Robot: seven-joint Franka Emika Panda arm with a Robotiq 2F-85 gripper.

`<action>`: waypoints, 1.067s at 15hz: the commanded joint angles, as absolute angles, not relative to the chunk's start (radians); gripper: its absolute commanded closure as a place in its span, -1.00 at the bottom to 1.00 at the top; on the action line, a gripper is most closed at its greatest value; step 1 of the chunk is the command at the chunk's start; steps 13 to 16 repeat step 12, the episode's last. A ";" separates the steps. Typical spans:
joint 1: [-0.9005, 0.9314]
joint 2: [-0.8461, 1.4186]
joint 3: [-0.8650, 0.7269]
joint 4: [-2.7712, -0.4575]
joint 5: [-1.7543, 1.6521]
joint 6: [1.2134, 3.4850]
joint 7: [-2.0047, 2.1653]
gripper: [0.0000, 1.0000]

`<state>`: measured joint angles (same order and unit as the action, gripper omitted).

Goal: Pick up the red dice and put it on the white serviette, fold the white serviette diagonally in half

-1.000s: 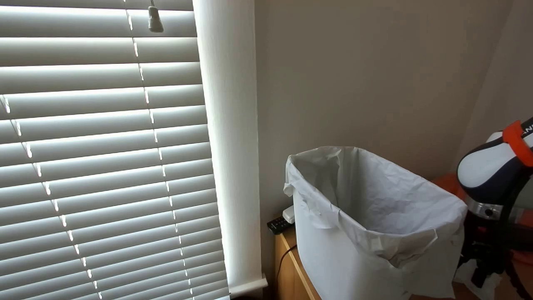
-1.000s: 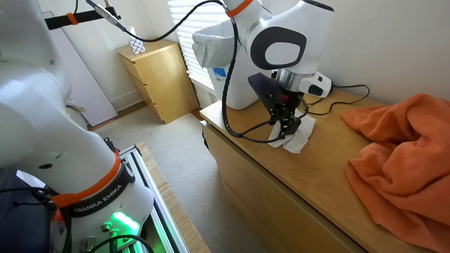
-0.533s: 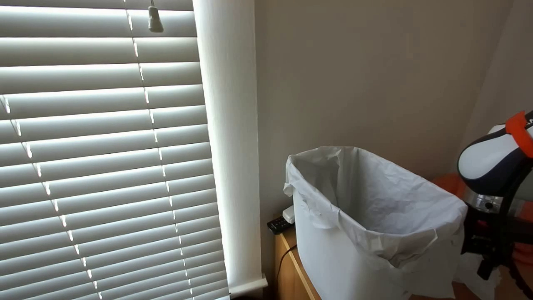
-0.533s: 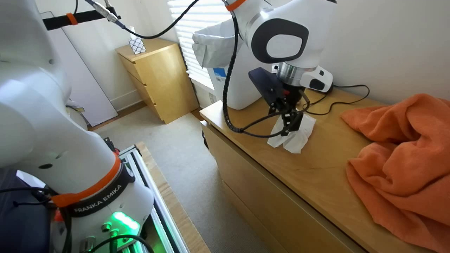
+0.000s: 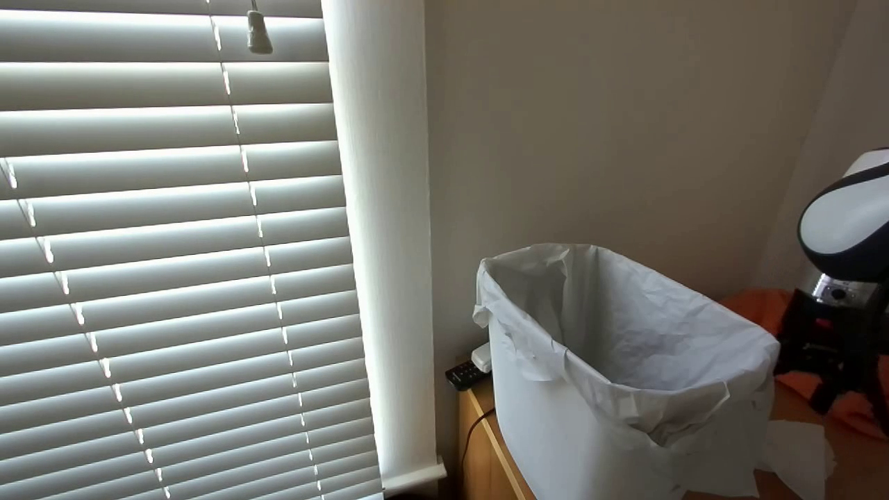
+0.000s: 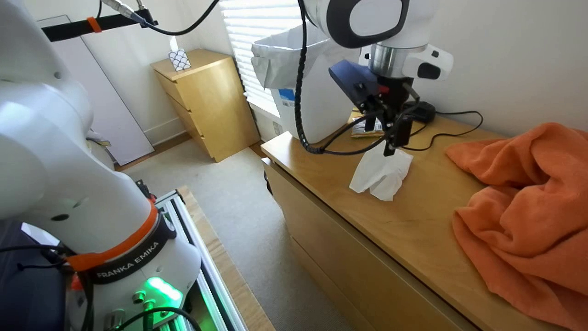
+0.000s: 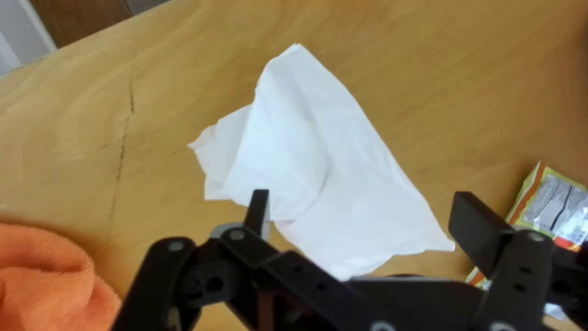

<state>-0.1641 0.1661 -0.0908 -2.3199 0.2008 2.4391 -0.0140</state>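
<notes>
The white serviette (image 7: 363, 184) lies on the wooden dresser top, folded over unevenly, with one layer on another and a corner sticking out at the left of the wrist view. It also shows in both exterior views (image 6: 381, 172) (image 5: 799, 451). My gripper (image 7: 361, 204) is open, with its fingers wide apart and nothing between them. It hangs above the serviette, apart from it, in both exterior views (image 6: 388, 138) (image 5: 826, 399). The red dice does not show in any view; whether it is under the folded layer cannot be told.
A snack packet (image 7: 558, 207) lies beside the serviette, near the white lined bin (image 6: 308, 110). An orange towel (image 6: 528, 230) is heaped on the dresser. A black cable (image 6: 459, 133) runs along the wall side. The dresser's front edge (image 6: 340, 214) drops to the floor.
My gripper has risen from the serviette to well above it. The serviette has stayed in about the same place and is less covered. The packet behind has come into view.
</notes>
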 commanded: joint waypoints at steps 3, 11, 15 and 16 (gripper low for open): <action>-0.147 0.045 -0.138 -2.378 0.035 2.482 0.139 -1.00; -0.154 0.054 -0.136 -2.345 0.044 2.451 0.138 -1.00; -0.154 0.054 -0.136 -2.345 0.044 2.451 0.138 -1.00; -0.154 0.054 -0.136 -2.345 0.044 2.451 0.138 -1.00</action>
